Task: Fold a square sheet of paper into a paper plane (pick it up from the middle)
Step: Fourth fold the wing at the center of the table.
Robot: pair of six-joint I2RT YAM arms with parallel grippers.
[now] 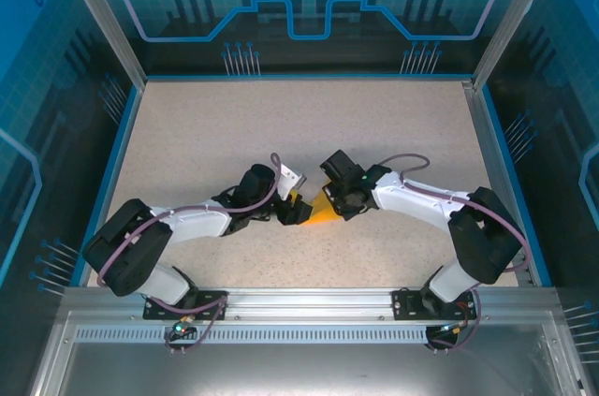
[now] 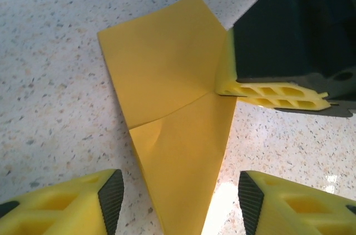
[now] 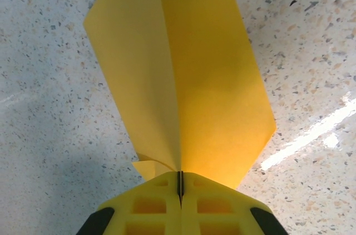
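Note:
The orange-yellow paper plane (image 1: 315, 216) is held above the speckled table between both arms, folded to a point with a centre crease. My right gripper (image 3: 179, 182) is shut on the crease at the plane's side edge (image 3: 189, 68), the two wings spreading away from the jaws. In the left wrist view the right gripper's yellow fingers (image 2: 272, 93) pinch the paper's right edge. My left gripper (image 2: 178, 193) is open, and the plane's narrow end (image 2: 183, 163) runs between its fingertips (image 2: 108, 196) without touching them. One folded flap (image 2: 161, 63) lies flat on top.
The speckled beige table (image 1: 234, 134) stretches far beyond the arms. Blue-trimmed rails (image 1: 126, 148) and transparent walls bound it at the left, right and back. A metal rail (image 1: 309, 298) carrying the arm bases runs along the near edge.

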